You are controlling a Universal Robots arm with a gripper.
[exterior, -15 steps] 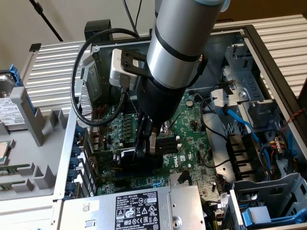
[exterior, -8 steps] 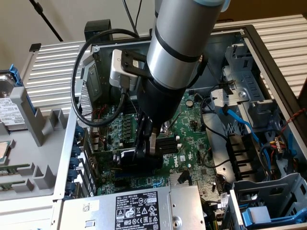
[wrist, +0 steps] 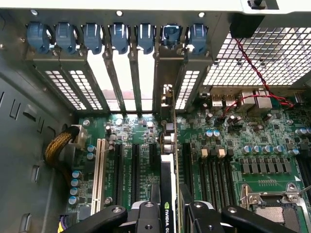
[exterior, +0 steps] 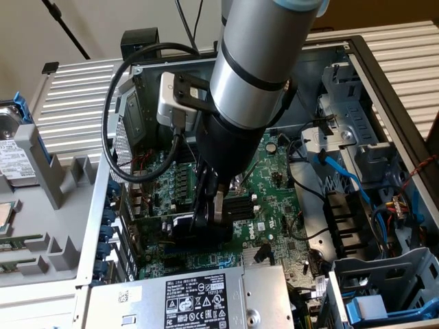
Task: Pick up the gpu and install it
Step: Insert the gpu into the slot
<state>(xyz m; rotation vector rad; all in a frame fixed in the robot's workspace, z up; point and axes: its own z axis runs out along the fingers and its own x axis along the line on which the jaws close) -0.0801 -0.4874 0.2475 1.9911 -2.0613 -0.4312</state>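
The black two-fingered gripper (wrist: 167, 213) is clenched on the top edge of the gpu (wrist: 168, 179) — a thin, stiff, light card with green board and black shroud — standing on edge over the large green motherboard's (wrist: 233, 145) black slots, fragile, so best gripped by its edges.

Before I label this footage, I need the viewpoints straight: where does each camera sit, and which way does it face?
Exterior view: off the arm, above the open computer case, looking down at the motherboard; the arm's grey wrist, cable and gripper show.
Wrist view: on the wrist, looking along the gpu toward the case's rear slot covers; the gripper's fingers, closed on the card's edge, show.
Shared: gripper, gpu, motherboard, case.
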